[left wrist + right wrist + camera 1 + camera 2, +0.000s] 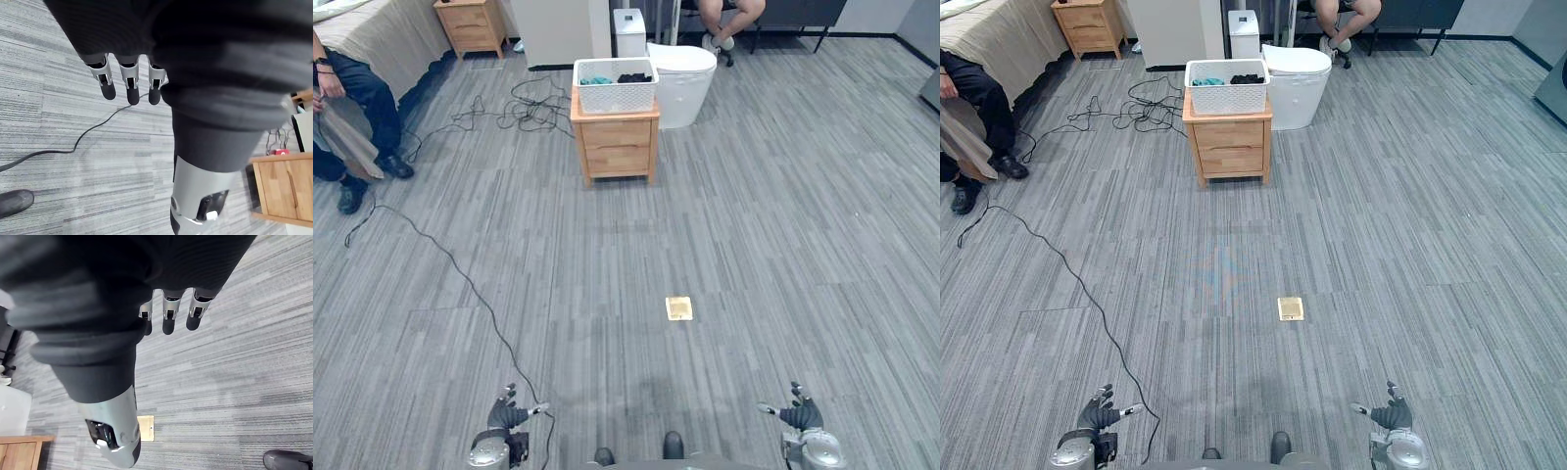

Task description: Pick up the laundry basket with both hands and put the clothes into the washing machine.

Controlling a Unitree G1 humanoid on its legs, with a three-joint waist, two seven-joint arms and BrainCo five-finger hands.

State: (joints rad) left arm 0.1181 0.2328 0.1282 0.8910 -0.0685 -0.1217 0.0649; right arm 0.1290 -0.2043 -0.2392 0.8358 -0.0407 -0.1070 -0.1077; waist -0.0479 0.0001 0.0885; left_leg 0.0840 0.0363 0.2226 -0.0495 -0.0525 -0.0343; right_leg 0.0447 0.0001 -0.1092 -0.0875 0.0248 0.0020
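Note:
A white laundry basket (615,85) holding dark and teal clothes (633,77) stands on a small wooden nightstand (617,147) far ahead across the floor. My left hand (502,419) hangs low at the bottom left, fingers relaxed and holding nothing; its fingers (128,84) point at the floor in the left wrist view. My right hand (801,416) hangs at the bottom right, also relaxed and empty, its fingers (168,313) straight in the right wrist view. Both hands are far from the basket.
A white rounded appliance (680,78) stands just right of the nightstand. A person (352,98) sits on a bed at the left, another (724,20) sits at the back. A black cable tangle (524,108) lies left of the nightstand. A small brass floor plate (678,308) sits mid-floor.

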